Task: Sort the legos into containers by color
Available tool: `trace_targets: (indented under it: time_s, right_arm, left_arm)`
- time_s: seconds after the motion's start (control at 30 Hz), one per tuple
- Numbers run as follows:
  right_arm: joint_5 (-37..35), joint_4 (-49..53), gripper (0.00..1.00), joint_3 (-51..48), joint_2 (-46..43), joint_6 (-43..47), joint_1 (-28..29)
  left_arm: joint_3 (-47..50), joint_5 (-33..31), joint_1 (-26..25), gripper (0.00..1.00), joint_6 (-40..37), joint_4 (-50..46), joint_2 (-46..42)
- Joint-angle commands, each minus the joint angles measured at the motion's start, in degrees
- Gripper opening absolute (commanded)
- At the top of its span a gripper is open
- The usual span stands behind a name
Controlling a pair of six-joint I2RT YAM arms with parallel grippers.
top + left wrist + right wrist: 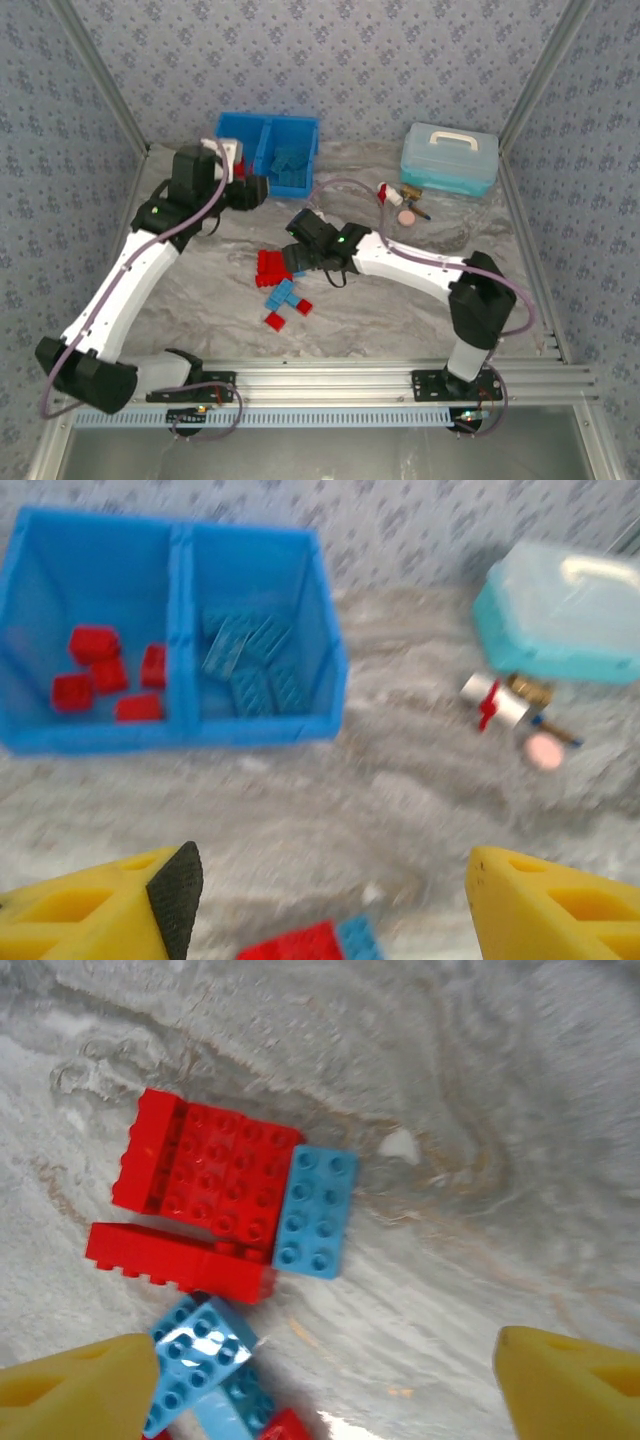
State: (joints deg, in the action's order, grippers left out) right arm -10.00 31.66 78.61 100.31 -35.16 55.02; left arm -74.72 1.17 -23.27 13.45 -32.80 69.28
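Several legos (225,1195) lie beneath the wide-spread right pincer (320,1355).

This is a robotics lab test cell. A white-and-black left robot arm (130,275) and a matching right robot arm (400,262) are bolted to a silver slotted aluminium rail (330,378) at the edge of a grey marble-patterned tabletop (400,310). Blue-grey floral-patterned walls (330,60) in bare metal corner posts (102,75) enclose it.

Overhead plus wrist close-ups on legos (225,1175)
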Motion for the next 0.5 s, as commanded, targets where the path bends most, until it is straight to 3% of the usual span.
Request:
trace_targets:
  time_s: [0.0, 0.27, 0.37, 0.47]
  right_arm:
    - [5.63, 1.40, 1.00, 3.71, 3.65, -2.70, 1.11]
    - [10.51, 5.81, 1.00, 9.87, 14.40, -7.94, 3.25]
    - [11.31, 5.62, 0.97, 10.16, 16.41, -9.55, 3.87]
    - [12.42, 6.37, 0.87, 10.96, 18.20, -10.64, 3.93]
  left_arm:
    - [4.83, -5.81, 0.49, 0.75, -4.16, -5.35, -5.82]
    - [8.01, -6.99, 2.67, 0.82, -9.34, -11.31, -12.50]
    - [8.62, -8.13, 3.25, 0.83, -11.69, -10.42, -12.41]
    - [10.57, -7.99, 3.82, 0.83, -12.91, -7.65, -12.42]
